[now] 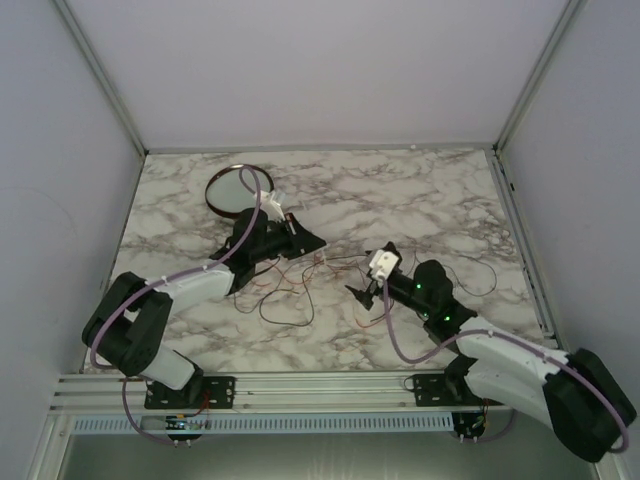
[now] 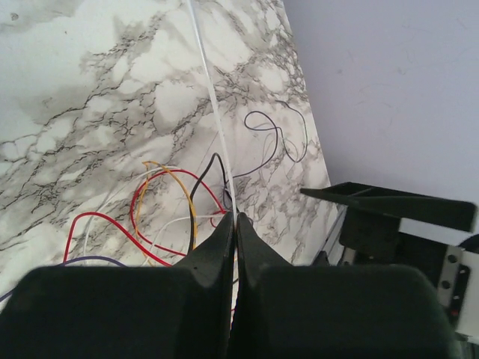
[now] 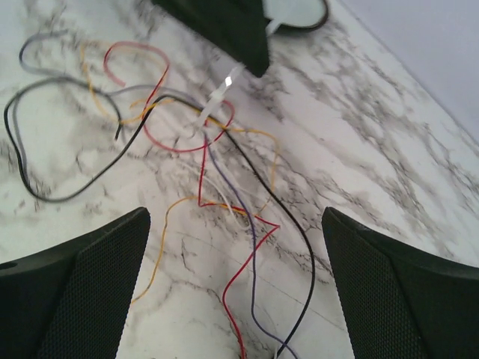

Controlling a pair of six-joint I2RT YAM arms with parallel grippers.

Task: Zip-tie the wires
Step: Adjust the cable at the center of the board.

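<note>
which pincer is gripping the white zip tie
The left pincer, shut on the thin white plastic zip tie; the right pincer is open above the thin coloured wires.

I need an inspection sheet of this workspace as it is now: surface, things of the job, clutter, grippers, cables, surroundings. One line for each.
Surface: white marble-patterned table, flat.
Job's things: wires, a loose tangle of thin red, black, yellow and purple strands lying mid-table. A white zip tie reaches the tangle; whether it is looped around it cannot be told.
Clutter: round dark-rimmed dish at the far left of the table.
Grippers: left gripper shut on the zip tie; right gripper open over the wires, holding nothing.
Cables: lilac cables run along both arms.
Surroundings: pale walls on three sides; metal rail at the near edge.
</note>
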